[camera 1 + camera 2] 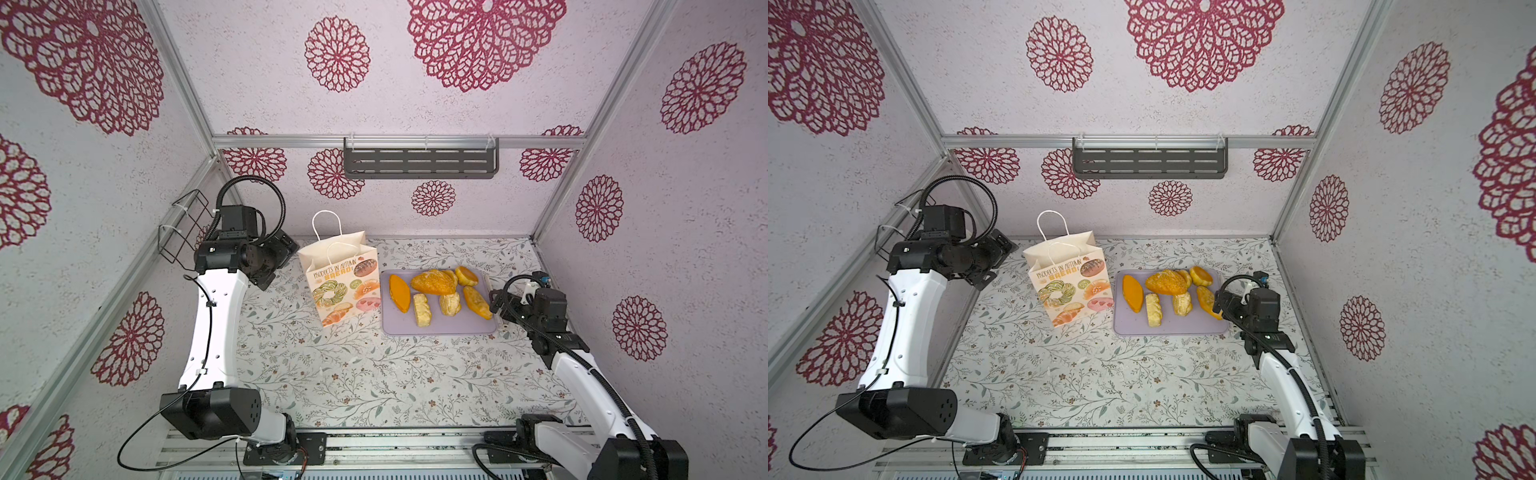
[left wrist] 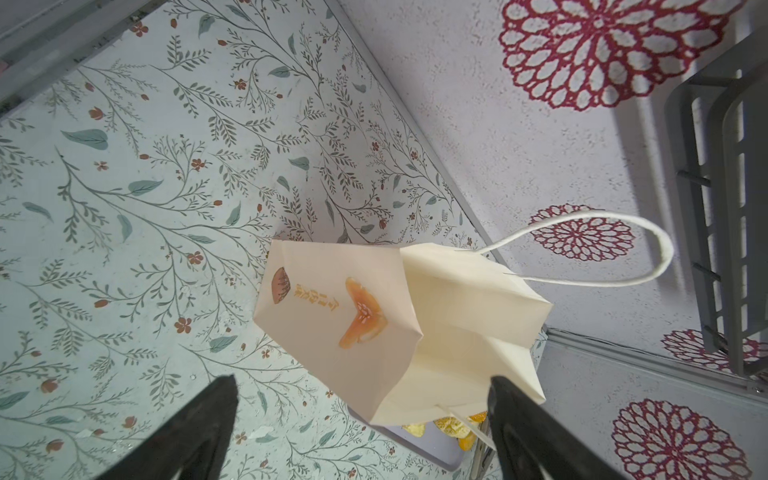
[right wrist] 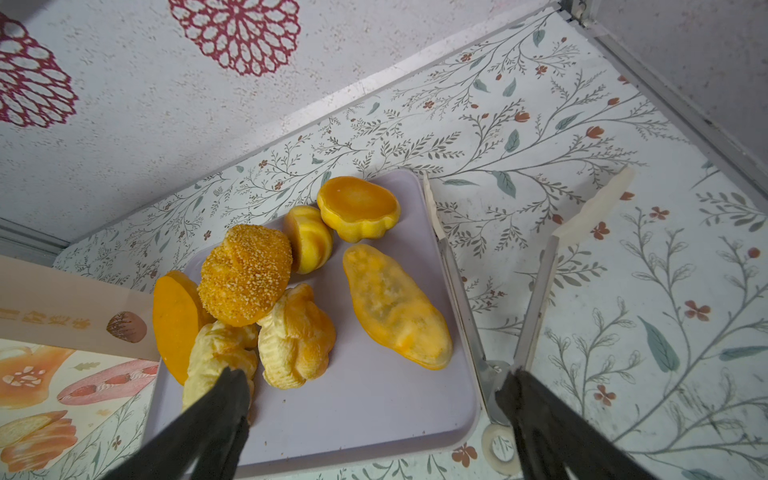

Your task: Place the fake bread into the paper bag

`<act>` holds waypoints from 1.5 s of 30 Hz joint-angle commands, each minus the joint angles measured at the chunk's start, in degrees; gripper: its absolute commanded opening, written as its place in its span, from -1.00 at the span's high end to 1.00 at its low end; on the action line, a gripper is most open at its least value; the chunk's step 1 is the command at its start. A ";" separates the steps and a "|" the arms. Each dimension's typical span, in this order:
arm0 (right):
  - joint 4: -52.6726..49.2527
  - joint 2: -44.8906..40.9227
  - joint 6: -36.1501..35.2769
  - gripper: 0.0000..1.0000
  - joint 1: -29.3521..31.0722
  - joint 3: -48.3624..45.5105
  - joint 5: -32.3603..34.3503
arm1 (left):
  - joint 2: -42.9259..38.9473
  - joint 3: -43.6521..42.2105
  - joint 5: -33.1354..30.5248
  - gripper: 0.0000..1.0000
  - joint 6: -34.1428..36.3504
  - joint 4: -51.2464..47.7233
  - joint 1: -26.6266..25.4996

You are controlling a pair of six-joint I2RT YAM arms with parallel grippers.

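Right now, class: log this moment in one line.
fake bread: on tray | paper bag: upright, open | left end effector: open, facing bag | right end effector: open, by tray

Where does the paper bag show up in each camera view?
In a top view: paper bag upright, left of centre.
In a top view: paper bag upright, left of centre.
Left wrist: centre, handle looping out.
Right wrist: at the left edge, partly cut off.
Shared landmark: lilac tray beside the bag, in all four.
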 commanded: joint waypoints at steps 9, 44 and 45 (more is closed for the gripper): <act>0.88 -0.23 -0.55 -0.98 0.30 0.25 0.49 | 10.66 11.86 -4.10 -0.94 6.14 -5.72 -5.49; 0.46 -0.83 -0.51 -0.98 0.32 -0.19 1.43 | 18.40 12.71 -12.42 0.85 11.55 -6.23 -10.66; 0.33 -0.80 -0.49 -0.98 0.32 -0.15 1.43 | 18.52 12.87 -12.38 0.90 11.96 -6.12 -10.66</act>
